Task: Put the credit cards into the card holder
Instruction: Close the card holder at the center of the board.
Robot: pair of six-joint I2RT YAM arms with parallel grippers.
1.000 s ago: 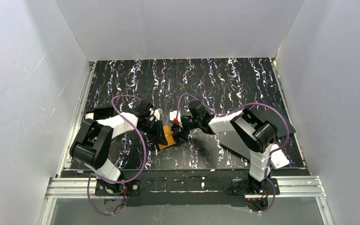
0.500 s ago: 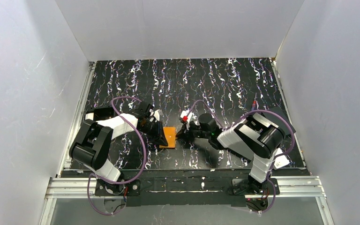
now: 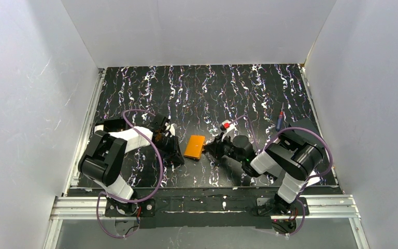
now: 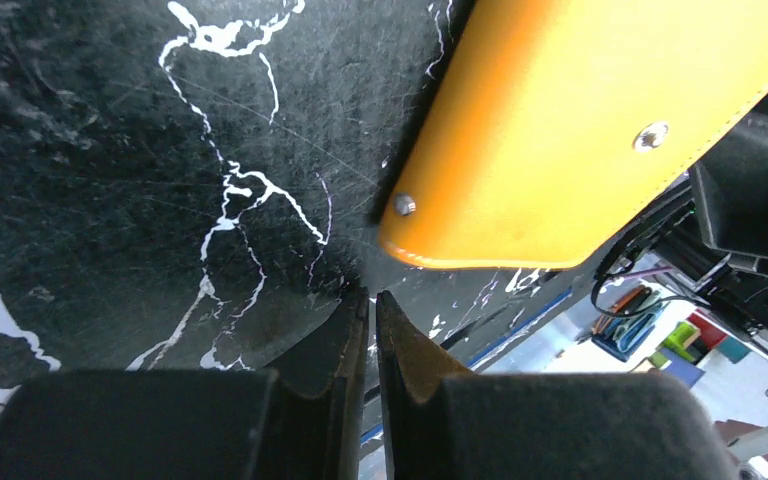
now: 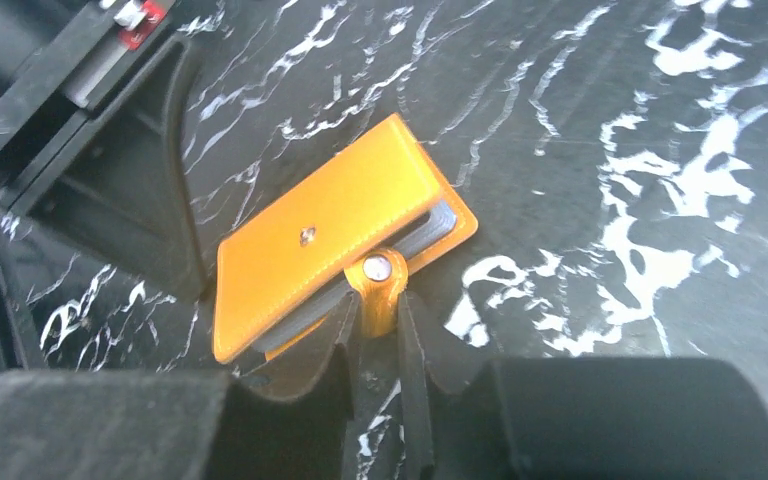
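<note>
Orange card holder (image 3: 194, 147) lies flat on the black, white-veined tabletop (image 3: 212, 88), near the front edge and about midway between the two arms. Its covers are folded over. Pale grey sleeves (image 5: 430, 228) show along one edge between them, and a small metal stud sits in the middle of the upper cover.

Right end effector (image 5: 377, 308): low to the tabletop, at the holder's right side. Its two fingers straddle the orange snap tab (image 5: 377, 285), with the tab's round stud just beyond the fingertips.

Left end effector (image 4: 371, 300): just beside the holder's left edge, not touching it. The fingers (image 4: 410, 370) are drawn together with only a sliver between the tips, and nothing is held. From its wrist camera, the holder's rounded orange corner sits just ahead of the tips.

Purple cables (image 3: 155, 155) loop over both arms.
</note>
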